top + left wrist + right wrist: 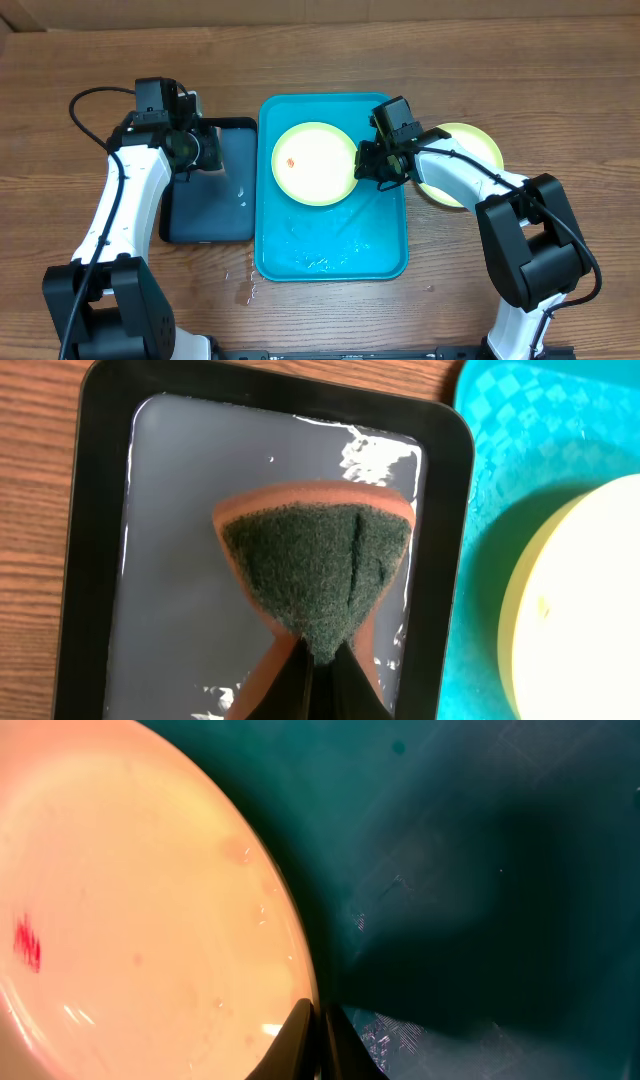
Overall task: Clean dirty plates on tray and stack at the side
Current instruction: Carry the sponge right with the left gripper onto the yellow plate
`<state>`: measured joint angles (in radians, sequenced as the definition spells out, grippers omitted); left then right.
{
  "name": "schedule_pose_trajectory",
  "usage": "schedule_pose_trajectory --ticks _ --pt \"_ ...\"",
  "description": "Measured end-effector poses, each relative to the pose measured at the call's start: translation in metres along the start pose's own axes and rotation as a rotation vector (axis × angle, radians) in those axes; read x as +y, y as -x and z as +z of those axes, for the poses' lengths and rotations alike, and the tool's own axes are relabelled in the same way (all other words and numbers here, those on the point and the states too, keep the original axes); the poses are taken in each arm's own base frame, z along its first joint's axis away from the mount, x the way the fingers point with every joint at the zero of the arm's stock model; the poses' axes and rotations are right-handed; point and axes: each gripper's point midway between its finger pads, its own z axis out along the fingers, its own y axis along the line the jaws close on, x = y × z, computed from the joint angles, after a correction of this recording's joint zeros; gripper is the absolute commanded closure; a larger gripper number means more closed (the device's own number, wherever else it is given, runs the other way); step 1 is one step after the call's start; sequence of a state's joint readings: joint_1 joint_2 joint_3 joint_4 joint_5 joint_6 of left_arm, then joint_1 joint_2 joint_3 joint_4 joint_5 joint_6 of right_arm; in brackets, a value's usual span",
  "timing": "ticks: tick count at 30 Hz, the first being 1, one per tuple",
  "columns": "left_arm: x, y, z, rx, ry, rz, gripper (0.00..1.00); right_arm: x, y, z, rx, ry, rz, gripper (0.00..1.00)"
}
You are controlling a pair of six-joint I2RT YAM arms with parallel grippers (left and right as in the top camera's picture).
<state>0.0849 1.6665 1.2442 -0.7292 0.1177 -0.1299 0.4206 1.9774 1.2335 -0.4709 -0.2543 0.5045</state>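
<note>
On your far left, the left fingers are clamped shut on a sponge, orange body with the dark green scouring face turned toward the wrist camera, hanging over the dark navy tray, which holds a shallow sheet of water. Just to the right of that tray, edge beside edge on the bench, sits the turquoise tray, wet and glinting in its lower half. In its upper half lies a yellow-green plate, flat, with a small red smear left of its pale centre. At that plate's right rim you have the right fingers closed, pinching the edge between them; the wrist view shows the rim running straight into the narrow gap. Further right, off the tray and on the bench, a second yellow-green plate lies partly hidden under the right arm.
</note>
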Motion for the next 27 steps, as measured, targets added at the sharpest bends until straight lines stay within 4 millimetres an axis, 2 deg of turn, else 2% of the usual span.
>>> schedule_pose_trajectory --ticks 4,7,9,12,27 --pt "-0.001 0.011 -0.008 -0.024 0.003 -0.022 0.96 -0.001 -0.001 0.000 0.000 -0.010 0.006 0.76" --pt "-0.004 0.024 -0.017 -0.055 -0.002 -0.023 0.96 0.000 0.000 0.001 -0.008 -0.014 -0.003 0.76" --pt "-0.005 0.028 -0.021 -0.065 -0.003 -0.025 0.96 0.001 0.003 0.001 -0.019 -0.011 -0.009 0.80" --pt "-0.005 0.026 -0.021 -0.056 -0.002 -0.029 0.96 0.003 0.005 0.001 -0.034 -0.008 -0.024 0.95" --pt "0.000 0.016 -0.021 -0.014 0.024 -0.003 0.96 0.010 0.001 0.004 -0.038 -0.020 -0.046 0.96"
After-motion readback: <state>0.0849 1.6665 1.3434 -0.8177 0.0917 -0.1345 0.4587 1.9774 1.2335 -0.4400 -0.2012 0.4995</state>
